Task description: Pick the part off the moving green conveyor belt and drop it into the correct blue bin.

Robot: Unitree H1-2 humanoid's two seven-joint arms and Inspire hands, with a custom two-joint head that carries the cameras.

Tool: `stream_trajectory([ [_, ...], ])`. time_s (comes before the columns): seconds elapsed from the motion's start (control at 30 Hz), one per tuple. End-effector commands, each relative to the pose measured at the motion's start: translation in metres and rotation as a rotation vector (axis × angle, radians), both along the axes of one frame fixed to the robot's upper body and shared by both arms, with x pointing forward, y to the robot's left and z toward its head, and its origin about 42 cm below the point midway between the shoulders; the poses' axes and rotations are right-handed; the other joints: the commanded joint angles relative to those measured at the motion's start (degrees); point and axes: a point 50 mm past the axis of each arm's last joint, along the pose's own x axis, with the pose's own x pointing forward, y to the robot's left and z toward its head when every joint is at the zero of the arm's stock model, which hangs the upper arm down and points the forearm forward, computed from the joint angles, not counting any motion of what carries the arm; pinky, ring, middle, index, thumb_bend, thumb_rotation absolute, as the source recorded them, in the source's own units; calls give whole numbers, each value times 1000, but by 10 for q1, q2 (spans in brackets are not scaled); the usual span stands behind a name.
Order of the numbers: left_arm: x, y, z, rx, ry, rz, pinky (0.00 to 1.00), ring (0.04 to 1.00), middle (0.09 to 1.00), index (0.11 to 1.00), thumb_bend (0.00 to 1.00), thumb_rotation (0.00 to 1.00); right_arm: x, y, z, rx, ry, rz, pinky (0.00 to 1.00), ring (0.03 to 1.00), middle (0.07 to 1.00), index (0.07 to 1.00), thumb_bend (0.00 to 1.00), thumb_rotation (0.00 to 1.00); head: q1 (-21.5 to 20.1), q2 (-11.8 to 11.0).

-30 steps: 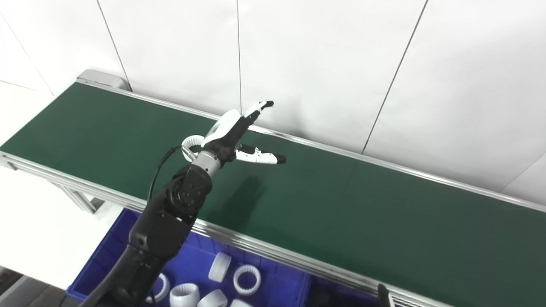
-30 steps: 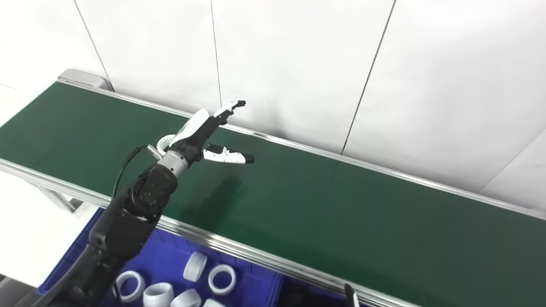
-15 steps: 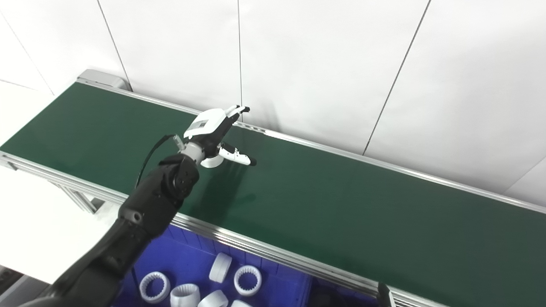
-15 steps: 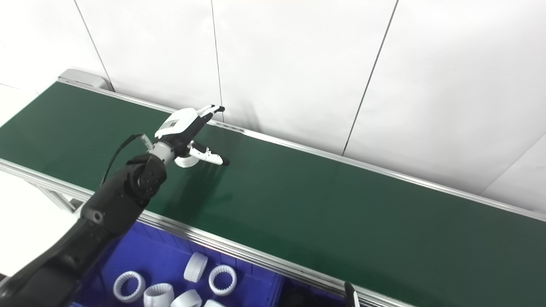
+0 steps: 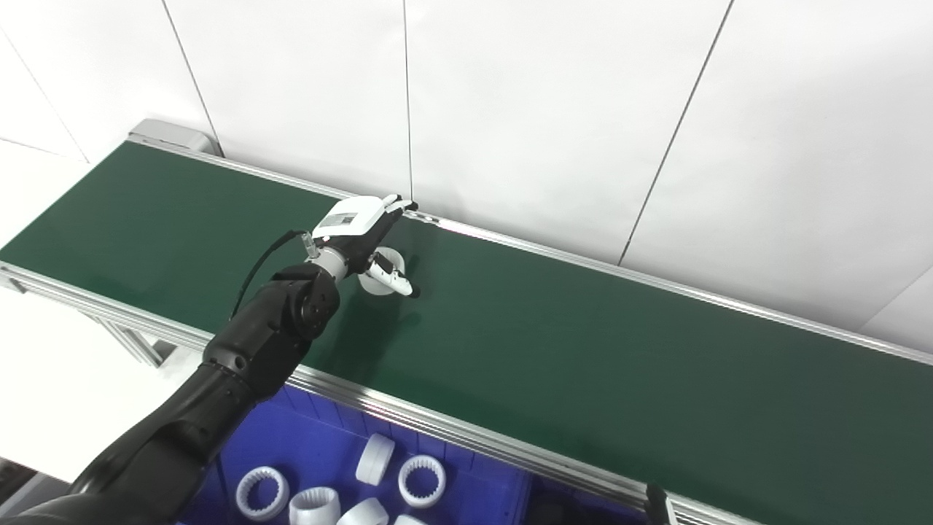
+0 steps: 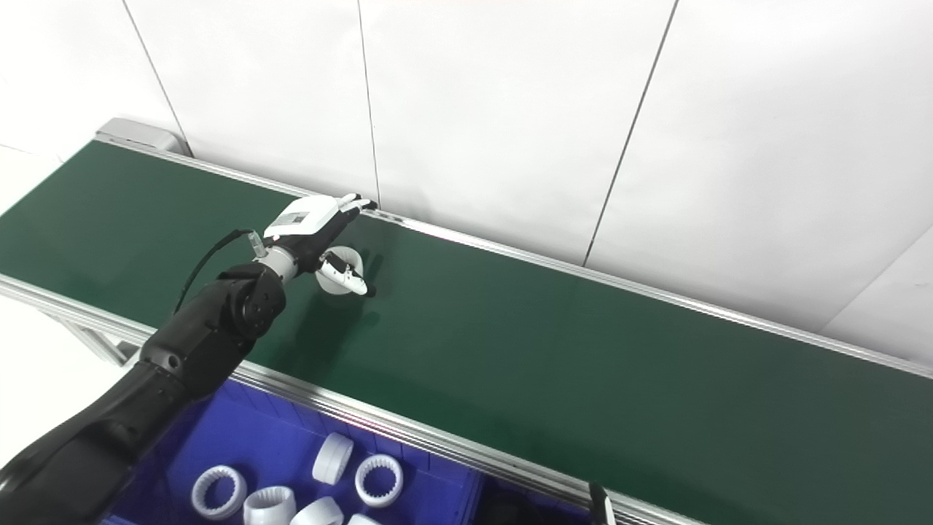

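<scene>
**A:** Where is the part right now?

**B:** The white ring (image 5: 385, 268) lies flat on the green conveyor belt (image 5: 583, 350), directly under the left hand (image 5: 361, 233). The palm is above it, the thumb runs down along its near side, and the fingers (image 6: 348, 203) reach past its far side toward the wall.

**A:** Has the hand got it?

**B:** I can't tell. The hand is cupped around the ring, thumb and fingers on opposite sides, but the palm hides whether anything presses on it. The ring looks to be resting on the belt.

**A:** How would you expect it to handle?

**B:** It looks like a rigid moulded plastic ring, probably light, with a smooth outer wall. It shouldn't give under a squeeze, but a smooth curved wall could slip out of a loose pinch, and a light piece on a moving belt could be nudged away by the first touch.

**A:** So where to take hold?

**B:** Across the outer wall, thumb on the near side against fingers on the far side, low enough to catch the full height of the wall.

**A:** And after that?

**B:** The blue bin (image 5: 321, 445) sits below the belt's near edge, back toward the arm, with similar white rings (image 6: 379, 480) in it. The right hand is mostly out of view.
</scene>
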Motion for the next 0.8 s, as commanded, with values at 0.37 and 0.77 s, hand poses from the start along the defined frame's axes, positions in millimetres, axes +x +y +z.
stream_trajectory([
  [0.37,1,-12,-25,-239,-3,54,570,676,756,742,670,0,-4,1,11,28,-69,-19,1000,1000,1000,1000,987,487,-1,6],
  [0.77,-1,-31,-38,-402,-121,35,428,410,511,522,497,0,-6,2,14,27,-56,-32,1000,1000,1000,1000,995,496,0,10],
])
